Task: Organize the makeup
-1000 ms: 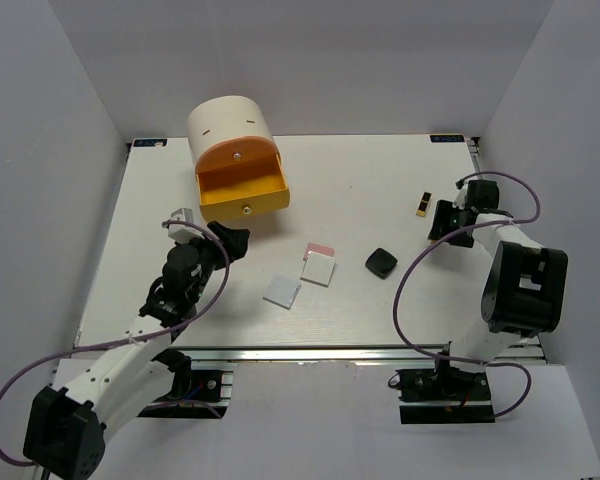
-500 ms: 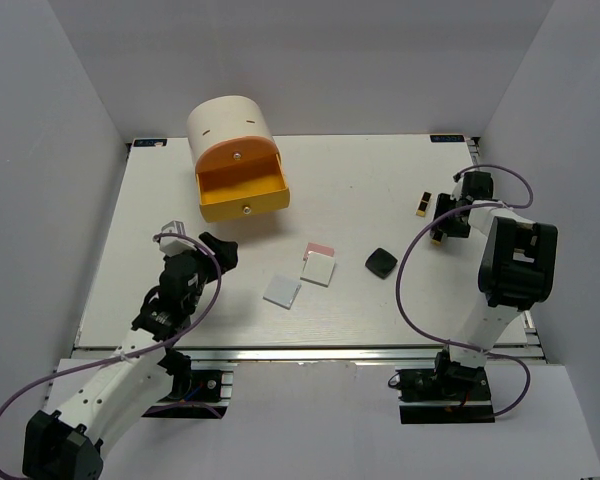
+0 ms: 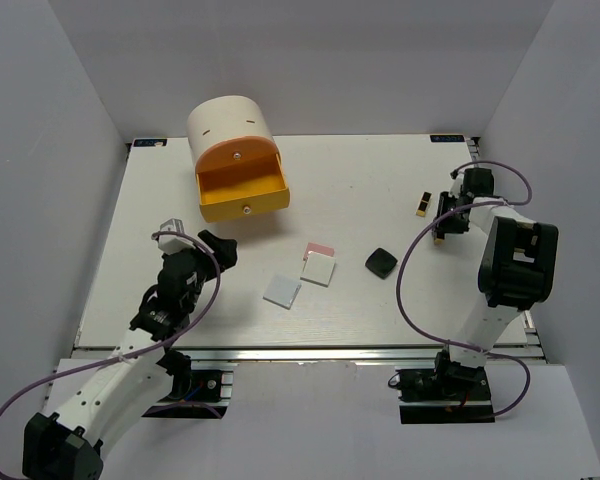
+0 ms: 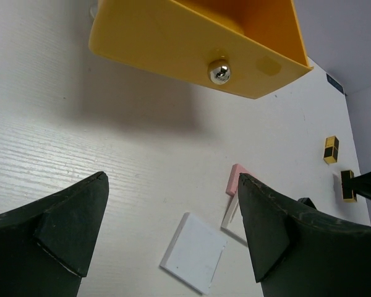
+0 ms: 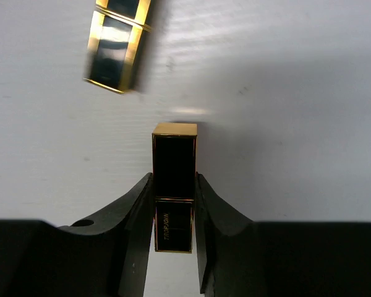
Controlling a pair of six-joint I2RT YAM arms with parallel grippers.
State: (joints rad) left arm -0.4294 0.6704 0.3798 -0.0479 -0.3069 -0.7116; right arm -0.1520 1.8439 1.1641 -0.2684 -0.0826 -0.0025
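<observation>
Right wrist view — right fingers [image 5: 139, 210] clamped on black-gold stick [image 5: 174, 154] — left fingers [image 4: 68, 216] wide apart, empty.

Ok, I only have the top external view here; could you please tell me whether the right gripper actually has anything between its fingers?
Observer: Yes. In the right wrist view the right gripper has a finger against each long side of a black-gold stick, whose gold end points away from the wrist.
Operator: Thank you. Is that the stick I can see beside the gripper?
Observer: No, that one is a second stick. It lies free beyond the fingertips, apart from the gripped one.
Operator: And the left gripper, please?
Observer: In the left wrist view the left gripper is wide open, with nothing between its fingers.
</observation>
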